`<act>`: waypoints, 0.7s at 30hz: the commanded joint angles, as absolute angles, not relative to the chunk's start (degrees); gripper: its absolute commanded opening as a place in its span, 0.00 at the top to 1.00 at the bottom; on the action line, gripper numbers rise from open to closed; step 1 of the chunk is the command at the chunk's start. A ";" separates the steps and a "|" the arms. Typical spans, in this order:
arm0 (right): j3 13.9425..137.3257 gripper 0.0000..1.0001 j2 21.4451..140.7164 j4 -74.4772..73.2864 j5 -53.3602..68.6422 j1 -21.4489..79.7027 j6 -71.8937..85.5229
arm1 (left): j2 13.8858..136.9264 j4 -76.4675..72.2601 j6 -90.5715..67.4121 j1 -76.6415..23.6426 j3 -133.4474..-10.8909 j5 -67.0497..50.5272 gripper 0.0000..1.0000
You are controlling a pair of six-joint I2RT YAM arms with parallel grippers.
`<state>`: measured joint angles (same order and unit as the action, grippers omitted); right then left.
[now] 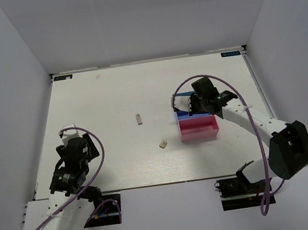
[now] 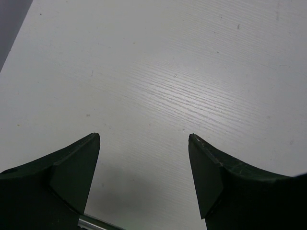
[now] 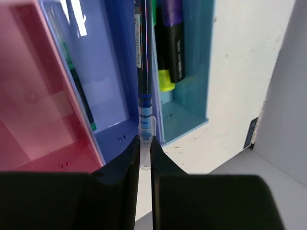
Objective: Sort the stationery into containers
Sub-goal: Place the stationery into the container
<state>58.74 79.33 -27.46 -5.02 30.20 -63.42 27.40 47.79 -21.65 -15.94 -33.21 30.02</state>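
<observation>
My right gripper (image 3: 145,143), at the bottom centre of its wrist view, was pinched almost closed on the clear end of a blue pen (image 3: 145,72). The pen ran straight up the frame, lying over the wall between the dark blue tray (image 3: 108,81) and the cyan tray (image 3: 196,96). I judged I was holding it lengthwise so it could drop flat into the long, narrow dark blue tray, where a thin green pen (image 3: 79,91) already lay against the left wall. The cyan tray, at upper right, held black markers (image 3: 175,52), one with a purple cap and one with a yellow cap. The pink tray (image 3: 38,96) filled the left of the frame. From above, the trays sat right of centre on the white table (image 1: 101,99). A grey block (image 1: 138,119) and a tan block (image 1: 162,144) lay apart near the middle, not yet sorted. My left gripper (image 2: 144,139) hung wide open over bare table, holding nothing.
</observation>
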 commanded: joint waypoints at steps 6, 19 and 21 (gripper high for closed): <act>54.50 1.00 75.15 -30.67 3.69 22.77 -70.92 | 28.30 46.93 -21.36 -15.73 -32.78 28.66 0.15; 55.28 0.91 78.57 -31.82 10.63 19.07 -75.93 | 29.97 46.84 -21.27 -15.73 -32.78 27.77 0.15; 55.72 0.88 79.27 -32.51 11.60 18.98 -76.81 | 30.50 46.67 -21.44 -15.65 -32.78 27.86 0.15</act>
